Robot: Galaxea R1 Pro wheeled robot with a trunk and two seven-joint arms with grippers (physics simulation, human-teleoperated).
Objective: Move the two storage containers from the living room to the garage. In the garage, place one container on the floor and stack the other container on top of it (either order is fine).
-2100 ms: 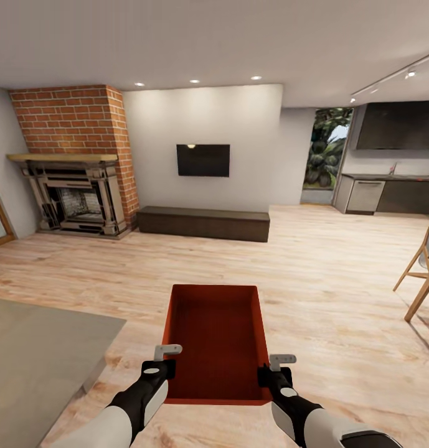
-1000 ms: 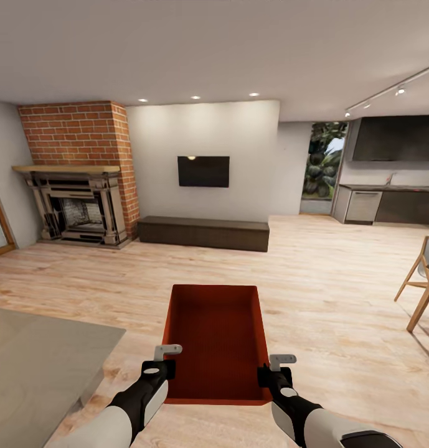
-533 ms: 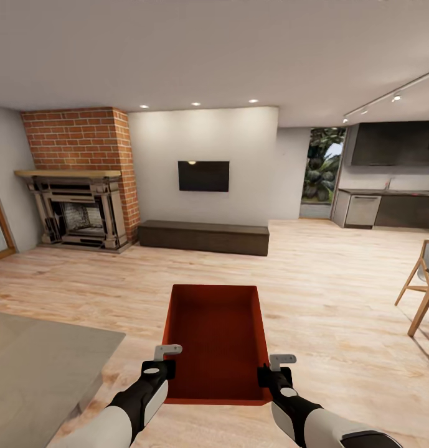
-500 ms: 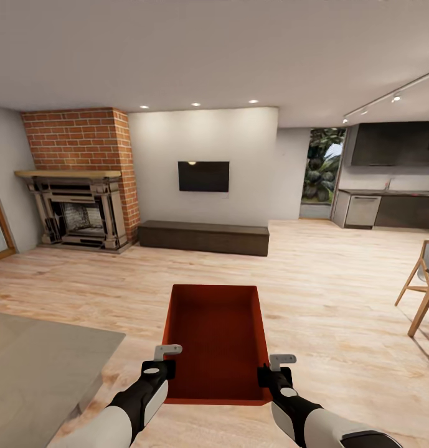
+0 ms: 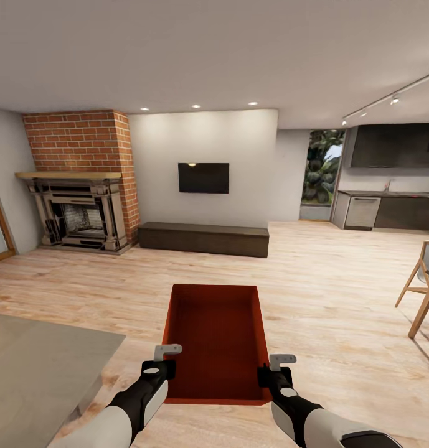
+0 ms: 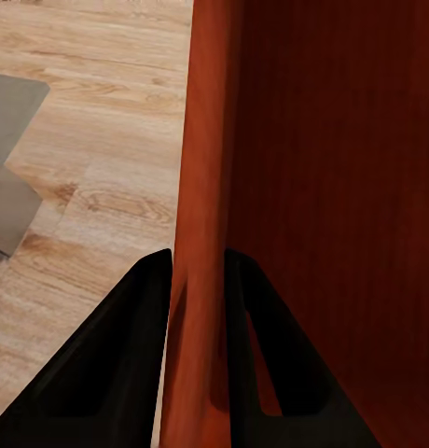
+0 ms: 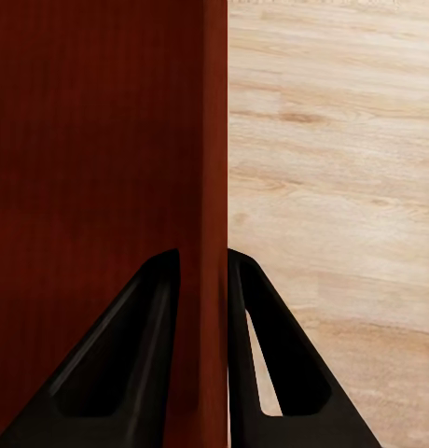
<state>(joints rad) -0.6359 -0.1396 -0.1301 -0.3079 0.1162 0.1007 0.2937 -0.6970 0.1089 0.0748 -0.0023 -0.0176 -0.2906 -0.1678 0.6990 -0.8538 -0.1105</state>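
- Storage container (image 5: 216, 339): red-orange, open-topped, carried in front of the robot above the wood plank floor (image 5: 339, 292), long axis pointing away from the camera. Interior empty.
- Left gripper (image 5: 166, 367): fingers (image 6: 131, 355) clamped on the container's left side wall near the near corner, one finger outside, one inside; the wall sits pinched between them.
- Right gripper (image 5: 271, 373): fingers (image 7: 270, 364) gripping the right side wall (image 7: 213, 187) the same way, one finger on each face.
- Location: the living room. Brick fireplace (image 5: 80, 180) at far left, wall TV (image 5: 203, 178) centred on the pale wall, low dark bench (image 5: 203, 239) beneath it.
- Grey low table to the robot's left, just beside the left arm.
- Far right: dark kitchen cabinets (image 5: 395, 186); wooden chair legs (image 5: 423, 289) at the edge of the head view.
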